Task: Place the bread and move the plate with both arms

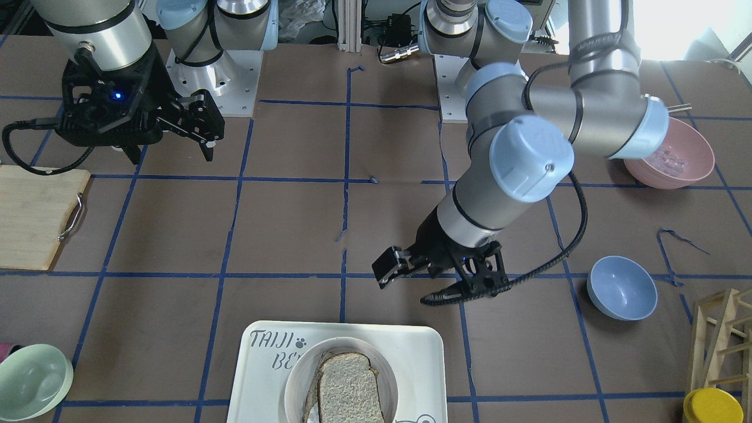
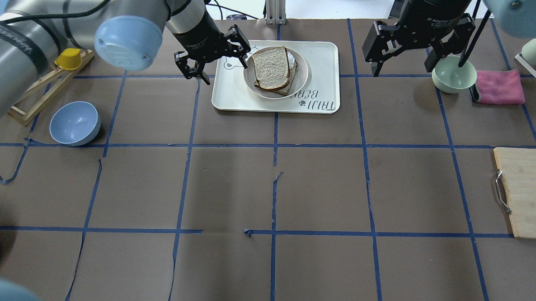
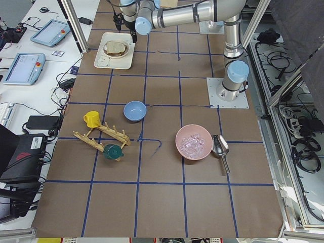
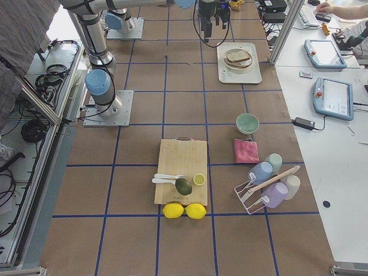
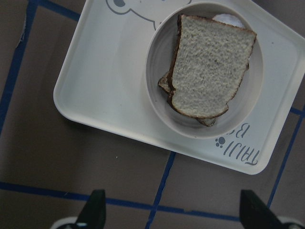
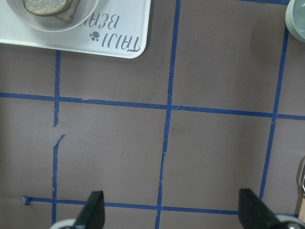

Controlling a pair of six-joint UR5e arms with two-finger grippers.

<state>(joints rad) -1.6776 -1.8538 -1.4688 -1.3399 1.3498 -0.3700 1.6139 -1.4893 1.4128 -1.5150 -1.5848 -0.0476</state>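
Above the desk (image 2: 320, 189), the left end effector (image 2: 225, 72) hovers near the left end of the tray (image 2: 322, 58), its jaws spread wide and holding nothing. The bread (image 2: 271, 67) lies on another slice inside the plate (image 2: 304, 73), which sits on the tray. Further right, the right end effector (image 2: 401, 71) hangs wide and empty beside a green bowl (image 2: 452, 78).

The counter (image 2: 320, 193) is brown, gridded with blue tape. Directly on it lie a white tray (image 2: 326, 62) at the far middle, a blue bowl (image 2: 74, 123) and wooden rack (image 3: 90, 139) on the left, and a green bowl (image 2: 452, 76), pink cloth (image 2: 499, 87) and cutting board (image 2: 530, 193) on the right.
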